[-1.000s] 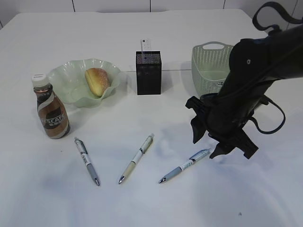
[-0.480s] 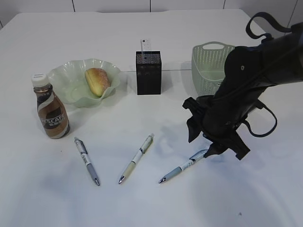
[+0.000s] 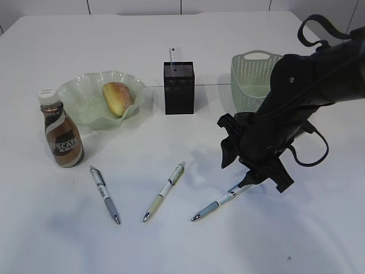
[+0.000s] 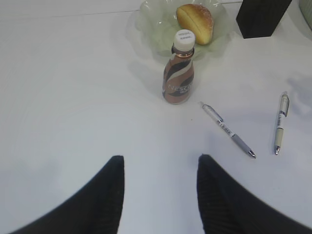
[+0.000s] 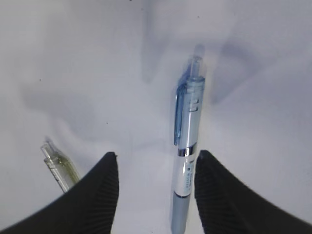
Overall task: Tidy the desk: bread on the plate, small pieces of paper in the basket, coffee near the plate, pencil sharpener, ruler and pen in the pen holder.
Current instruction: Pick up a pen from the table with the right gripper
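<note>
My right gripper (image 3: 251, 173) hangs open low over the clip end of a blue-grey pen (image 3: 219, 201). In the right wrist view that pen (image 5: 187, 146) lies on the desk between the fingers, close to the right one, and the gripper (image 5: 156, 158) is not touching it. Two more pens (image 3: 105, 194) (image 3: 165, 190) lie to the left. The bread (image 3: 117, 97) rests in the plate (image 3: 80, 94), with the coffee (image 3: 61, 137) standing beside it. The ruler (image 3: 175, 55) sticks out of the pen holder (image 3: 179, 88). My left gripper (image 4: 161, 161) is open over bare desk. No pencil sharpener or paper pieces are in view.
The basket (image 3: 251, 80) stands behind my right arm, right of the pen holder. In the left wrist view the coffee (image 4: 178, 73), plate (image 4: 156, 24) and two pens (image 4: 226, 129) (image 4: 280, 122) lie ahead of the fingers. A second pen's end (image 5: 58, 170) shows left of my right gripper.
My right gripper has moved left and lower, so that its fingers now straddle the blue-grey pen's upper end. Nothing on the desk has moved.
</note>
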Available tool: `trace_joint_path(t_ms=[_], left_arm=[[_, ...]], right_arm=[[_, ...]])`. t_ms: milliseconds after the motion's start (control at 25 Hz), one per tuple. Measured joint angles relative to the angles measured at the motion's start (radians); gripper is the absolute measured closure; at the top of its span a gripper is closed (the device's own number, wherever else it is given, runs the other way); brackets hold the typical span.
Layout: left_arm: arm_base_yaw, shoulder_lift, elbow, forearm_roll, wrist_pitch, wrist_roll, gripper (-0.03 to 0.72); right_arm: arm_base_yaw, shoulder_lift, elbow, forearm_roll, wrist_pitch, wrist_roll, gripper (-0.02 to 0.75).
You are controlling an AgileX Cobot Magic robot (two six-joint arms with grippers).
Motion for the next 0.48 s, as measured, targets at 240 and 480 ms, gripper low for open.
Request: trace_joint_path(t_ms=[240, 480], left_arm=[[0.000, 0.000, 0.000, 0.000, 0.009, 0.000, 0.348], [0.000, 0.000, 0.000, 0.000, 0.021, 0.000, 0.348]], right_arm=[[0.000, 0.000, 0.000, 0.001, 0.013, 0.000, 0.331], [0.000, 0.006, 0.000, 0.001, 0.020, 0.000, 0.262]])
